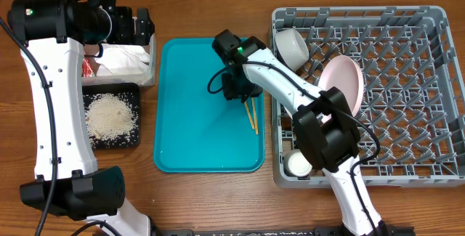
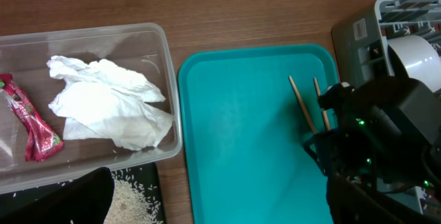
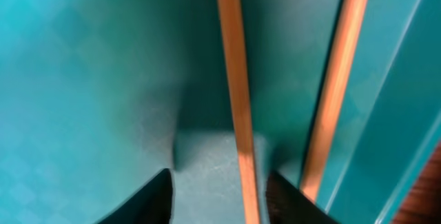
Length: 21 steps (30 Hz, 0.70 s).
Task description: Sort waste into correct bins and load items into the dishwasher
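My right gripper [image 1: 236, 87] is low over the teal tray [image 1: 189, 134]. In the right wrist view it [image 3: 219, 200] is open, with one wooden chopstick [image 3: 238, 114] between its fingers. The second chopstick [image 3: 337, 79] lies just outside the right finger. The chopsticks [image 1: 251, 116] lie near the tray's right edge. My left gripper [image 1: 142, 27] hovers open and empty by the clear tub [image 2: 165, 65], which holds crumpled tissues [image 2: 107, 103] and a red sauce packet [image 2: 31, 124]. The black tray [image 1: 131, 140] holds rice scraps [image 1: 110, 114]. The grey dish rack [image 1: 407, 91] holds a white bowl [image 1: 290, 43], a pink plate [image 1: 343, 83] and a white cup [image 1: 298, 163].
The right arm [image 1: 290, 83] stretches from the front across the rack's left edge to the teal tray. The left arm [image 1: 43, 83] rises along the table's left side, next to the black tray. Brown wooden table [image 1: 211, 11] lies between tub, teal tray and rack.
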Tool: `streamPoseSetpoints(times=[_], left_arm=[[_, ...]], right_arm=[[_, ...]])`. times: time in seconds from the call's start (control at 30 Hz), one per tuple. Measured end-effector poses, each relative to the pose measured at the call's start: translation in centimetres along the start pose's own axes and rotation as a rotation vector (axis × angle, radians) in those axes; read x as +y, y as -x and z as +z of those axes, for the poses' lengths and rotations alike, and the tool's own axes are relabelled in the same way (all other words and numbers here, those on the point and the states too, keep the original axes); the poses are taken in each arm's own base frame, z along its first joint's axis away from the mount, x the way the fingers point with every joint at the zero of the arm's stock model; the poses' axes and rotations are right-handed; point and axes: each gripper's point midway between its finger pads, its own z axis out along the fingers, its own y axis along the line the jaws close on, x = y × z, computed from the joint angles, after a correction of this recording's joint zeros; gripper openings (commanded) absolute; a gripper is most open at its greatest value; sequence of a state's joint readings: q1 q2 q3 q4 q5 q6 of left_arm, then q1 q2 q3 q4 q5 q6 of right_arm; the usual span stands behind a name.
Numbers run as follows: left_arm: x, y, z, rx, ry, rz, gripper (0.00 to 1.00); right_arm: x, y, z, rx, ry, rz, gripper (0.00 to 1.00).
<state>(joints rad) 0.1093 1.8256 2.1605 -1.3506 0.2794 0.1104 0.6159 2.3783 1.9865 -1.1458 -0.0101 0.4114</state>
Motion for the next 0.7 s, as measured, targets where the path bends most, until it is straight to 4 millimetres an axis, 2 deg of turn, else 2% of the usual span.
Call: streamPoseSetpoints(times=[0.07, 0.17, 0.23, 0.37, 0.5, 0.53, 0.6, 0.67, 0.7], left_arm=[[0.0, 0.0, 0.0, 0.0, 0.0, 0.0, 1.0], [0.0, 0.0, 0.0, 0.0, 0.0, 0.0, 1.0], [0.0, 0.0, 0.0, 0.0, 0.0, 0.0, 1.0], [0.0, 0.0, 0.0, 0.0, 0.0, 0.0, 1.0], [0.0, 0.0, 0.0, 0.0, 0.0, 0.0, 1.0], [0.0, 0.0, 0.0, 0.0, 0.0, 0.0, 1.0], [0.0, 0.0, 0.0, 0.0, 0.0, 0.0, 1.0], [0.0, 0.0, 0.0, 0.0, 0.0, 0.0, 1.0], [0.0, 0.0, 0.0, 0.0, 0.001, 0.0, 1.0]], right_arm=[[0.1, -0.3, 0.3, 0.013, 0.01, 0.001, 0.38], [0.4, -0.6, 0.5, 0.026, 0.027, 0.006, 0.22], [0.7, -0.9, 0.5, 0.042, 0.05, 0.012, 0.06], [1.5, -1.4, 0.5, 0.07, 0.095, 0.028, 0.04], [1.2, -2.5, -0.1, 0.119, 0.076, 0.034, 0.04], [1.1, -2.6, -1.0, 0.13, 0.066, 0.035, 0.04], [1.5, -1.5, -3.5, 0.094, 0.071, 0.029, 0.04], [1.7, -0.1, -7.5, 0.025, 0.082, 0.014, 0.04], [1.3, 0.3, -10.2, -0.014, 0.077, 0.01, 0.04]])
